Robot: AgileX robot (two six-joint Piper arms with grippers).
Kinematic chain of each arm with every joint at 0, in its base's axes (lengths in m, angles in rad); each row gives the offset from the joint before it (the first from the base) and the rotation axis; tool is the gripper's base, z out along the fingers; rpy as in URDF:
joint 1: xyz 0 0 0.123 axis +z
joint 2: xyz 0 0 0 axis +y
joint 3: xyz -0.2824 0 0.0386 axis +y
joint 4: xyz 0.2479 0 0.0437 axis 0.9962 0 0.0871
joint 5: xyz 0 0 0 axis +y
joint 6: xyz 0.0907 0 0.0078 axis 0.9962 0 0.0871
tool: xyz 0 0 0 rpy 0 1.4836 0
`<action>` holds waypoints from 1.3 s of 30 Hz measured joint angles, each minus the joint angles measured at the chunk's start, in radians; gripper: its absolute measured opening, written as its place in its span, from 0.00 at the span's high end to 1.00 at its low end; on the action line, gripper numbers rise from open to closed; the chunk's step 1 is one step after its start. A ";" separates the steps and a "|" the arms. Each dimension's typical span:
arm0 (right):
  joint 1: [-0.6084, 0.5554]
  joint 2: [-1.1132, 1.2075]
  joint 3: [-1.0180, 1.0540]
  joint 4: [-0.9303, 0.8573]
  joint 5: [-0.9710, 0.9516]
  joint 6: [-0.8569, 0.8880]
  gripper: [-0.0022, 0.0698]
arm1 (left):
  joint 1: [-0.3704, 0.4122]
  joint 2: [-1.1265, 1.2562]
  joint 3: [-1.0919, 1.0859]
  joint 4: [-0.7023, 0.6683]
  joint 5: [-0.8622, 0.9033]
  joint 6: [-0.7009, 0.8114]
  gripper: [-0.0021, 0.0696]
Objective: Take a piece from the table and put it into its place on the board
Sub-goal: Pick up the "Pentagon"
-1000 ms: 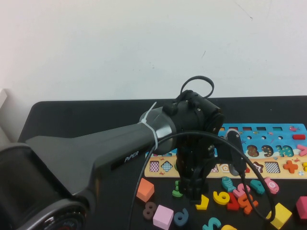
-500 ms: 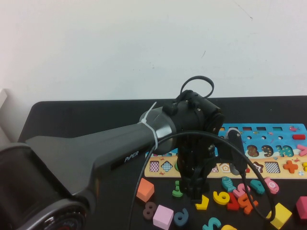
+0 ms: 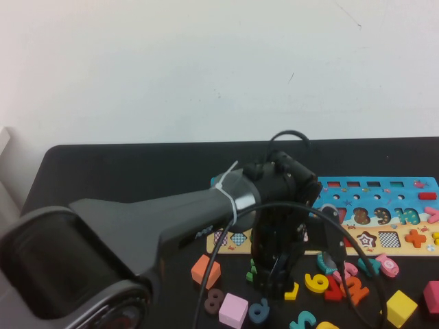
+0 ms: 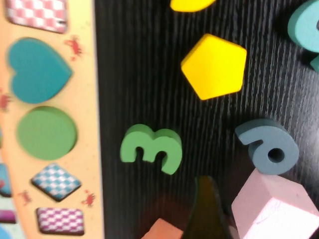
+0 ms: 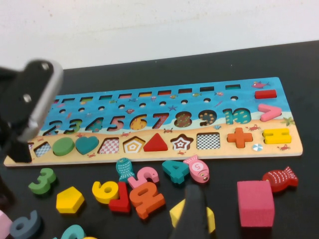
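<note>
So far some pieces are placed, but your yellow pentagon (image 5: 70, 199) lies loose on the table (image 5: 309, 199) at lower left of the right wrist view, below the board (image 5: 279, 149); left end effector (image 3: 274, 284) hovers close over it, right end effector (image 5: 192, 209) waits, grips unreadable.

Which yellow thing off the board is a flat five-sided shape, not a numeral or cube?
The yellow pentagon, beside the green 3. The left claw hangs above it; the yellow 6 is a numeral.
</note>
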 joint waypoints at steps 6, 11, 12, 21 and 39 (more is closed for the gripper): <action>0.000 0.000 0.000 0.000 0.000 0.000 0.15 | 0.000 0.034 0.000 0.008 -0.004 0.001 0.35; 0.000 0.000 0.000 0.000 0.000 0.000 0.15 | 0.000 0.036 0.000 -0.002 -0.068 -0.009 0.34; 0.000 0.000 0.000 0.000 0.000 0.000 0.15 | 0.000 0.036 0.000 -0.007 -0.083 -0.014 0.34; 0.000 0.000 0.000 0.000 0.000 0.000 0.15 | 0.000 0.074 0.000 -0.032 -0.160 -0.020 0.11; 0.000 0.000 0.000 0.000 0.000 0.000 0.15 | 0.000 0.132 0.000 -0.035 -0.297 -0.021 0.09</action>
